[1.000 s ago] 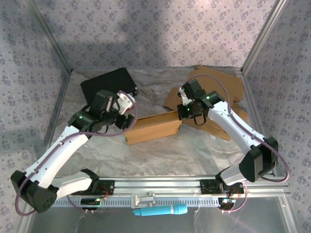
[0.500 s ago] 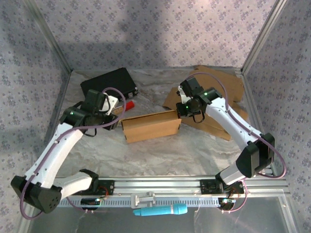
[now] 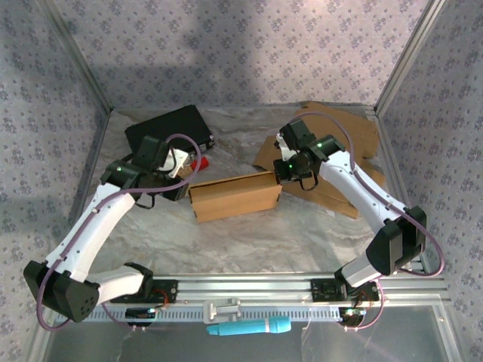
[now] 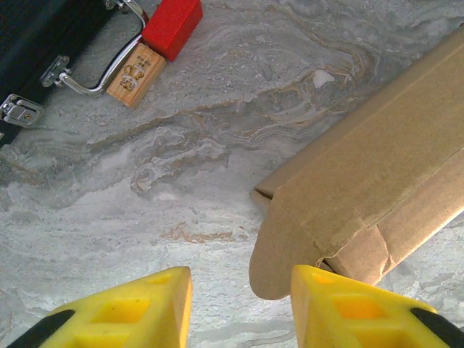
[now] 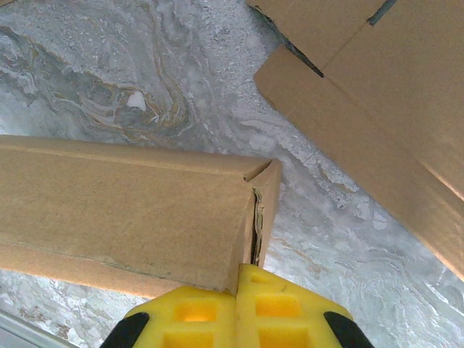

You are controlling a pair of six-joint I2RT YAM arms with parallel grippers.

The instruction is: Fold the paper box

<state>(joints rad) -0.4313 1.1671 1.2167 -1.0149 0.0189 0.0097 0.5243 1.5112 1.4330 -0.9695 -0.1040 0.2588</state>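
- Lying on its long side mid-way across the marbled table (image 3: 249, 241), one end toward each arm: paper box (image 3: 234, 196), plain brown card, partly formed.
- Hovering at the box's left end: left gripper (image 4: 239, 304), yellow fingers (image 4: 138, 308) set apart at a middling gap, nothing clamped.
- Sticking out from that same end of the box, a rounded flap (image 4: 279, 254), close beside the gripper's right-hand finger in the left wrist view; contact between the two impossible to tell.
- Planted at the box's right end: right gripper (image 5: 238, 304), fingers pressed tight together right at the corner where the end panel stands slightly ajar.
- Cannot tell whether a sliver of card sits pinched between those closed fingers.
- Spread flat beyond the box's right end: loose cardboard sheets (image 3: 339, 151), overlapping, well under the right arm.
- Resting beyond the box's left end, farther back: black case (image 3: 167, 128) with a metal handle, and just beside it a red block (image 4: 172, 25) and a small wooden tag (image 4: 136, 72).
- Parked on the near side of the box, past the arm bases: blue tool (image 3: 249, 326) on the rail.
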